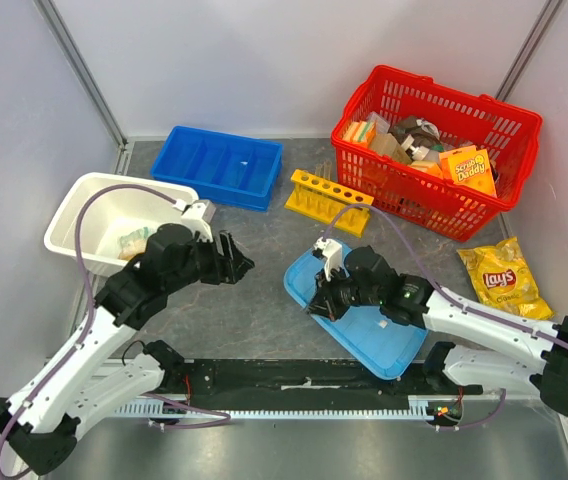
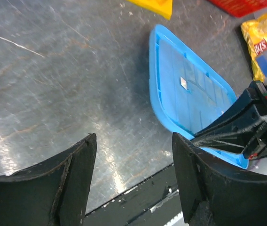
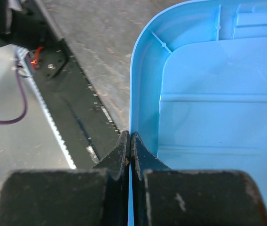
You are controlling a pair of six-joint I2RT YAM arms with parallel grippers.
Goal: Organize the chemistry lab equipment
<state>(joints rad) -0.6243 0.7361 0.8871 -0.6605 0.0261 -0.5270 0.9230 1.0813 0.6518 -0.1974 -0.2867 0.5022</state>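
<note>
Right gripper [image 1: 326, 298] has its fingers pressed together on the left rim of the light-blue tray [image 1: 379, 335], centre of the top view. The wrist view shows the thin rim sandwiched right at the tips [image 3: 130, 141]. Left gripper [image 1: 234, 260] is spread wide, holding nothing, and hangs over bare table left of the tray.

My read is that the tray is about to be dragged or lifted. The bite is shallow, on the edge only, so keep the tray low, move slowly and avoid twisting, or the rim will slip out. Watch the swing toward the rack.

The yellow test-tube rack [image 1: 329, 190] stands upright just beyond the tray's upper end, apart from it, with its holes facing up. Its long axis runs upper left to lower right, shallow. The tray's long axis runs the same way, but steeper.

A small clear bag [image 1: 134, 240] lies in the white tub [image 1: 64, 215] at mid left.
</note>
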